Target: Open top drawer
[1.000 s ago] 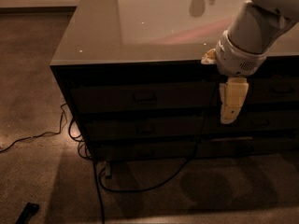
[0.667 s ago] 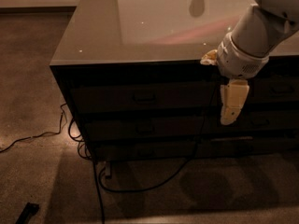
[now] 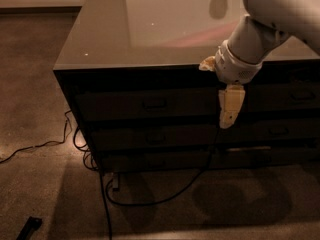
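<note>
The gripper (image 3: 227, 118) is edging left below the worktop's front edge toward the top drawer (image 3: 120, 104), which is sitting shut; the gripper is wide open.

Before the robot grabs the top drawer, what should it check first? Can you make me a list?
1. Top drawer shut and waiting to be pulled: ok.
2. Handle in view with nothing on it: ok.
3. Gripper lined up with the handle: not ok; it hangs pointing down, off to the handle's right.
4. Gripper touching the handle: not ok; they are apart.
5. Cable out of the way: cannot tell; it climbs from the floor in front of the lower drawers.
</note>
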Controlling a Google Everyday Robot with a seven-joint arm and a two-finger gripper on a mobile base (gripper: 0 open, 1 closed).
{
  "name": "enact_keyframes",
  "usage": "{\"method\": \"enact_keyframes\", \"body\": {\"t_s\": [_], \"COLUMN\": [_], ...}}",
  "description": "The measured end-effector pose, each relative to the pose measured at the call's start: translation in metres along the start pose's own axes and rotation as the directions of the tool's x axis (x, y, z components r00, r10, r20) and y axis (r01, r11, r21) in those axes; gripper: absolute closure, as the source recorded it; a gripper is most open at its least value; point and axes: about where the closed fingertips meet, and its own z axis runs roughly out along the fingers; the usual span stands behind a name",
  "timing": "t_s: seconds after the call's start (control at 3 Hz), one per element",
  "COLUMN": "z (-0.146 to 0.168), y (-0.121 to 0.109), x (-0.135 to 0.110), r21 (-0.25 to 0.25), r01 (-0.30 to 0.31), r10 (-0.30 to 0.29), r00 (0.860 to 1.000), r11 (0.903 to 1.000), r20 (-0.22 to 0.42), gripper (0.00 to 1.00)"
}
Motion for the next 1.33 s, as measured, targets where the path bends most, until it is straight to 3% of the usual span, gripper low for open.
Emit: {"method": "enact_keyframes", "body": {"t_s": [0.33,0.67,1.0,1.33], "z": [0.024,0.044,0.044,0.064], "y": [-0.012,-0.019,-0.019,-0.036], "x": [-0.001,0.012,0.012,0.034], "r21": [-0.027,-0.051,-0.051,-0.054], "r01": [0.045,0.048,0.048,0.001], "r10": [-0.046,-0.054,-0.054,-0.011], "r00": [0.998,0.992,0.992,0.982], "r11": [0.9986,0.9975,0.9975,0.9986], "r20": [-0.046,-0.112,-0.112,-0.190], "gripper": [0.00,0.00,0.00,0.00]}}
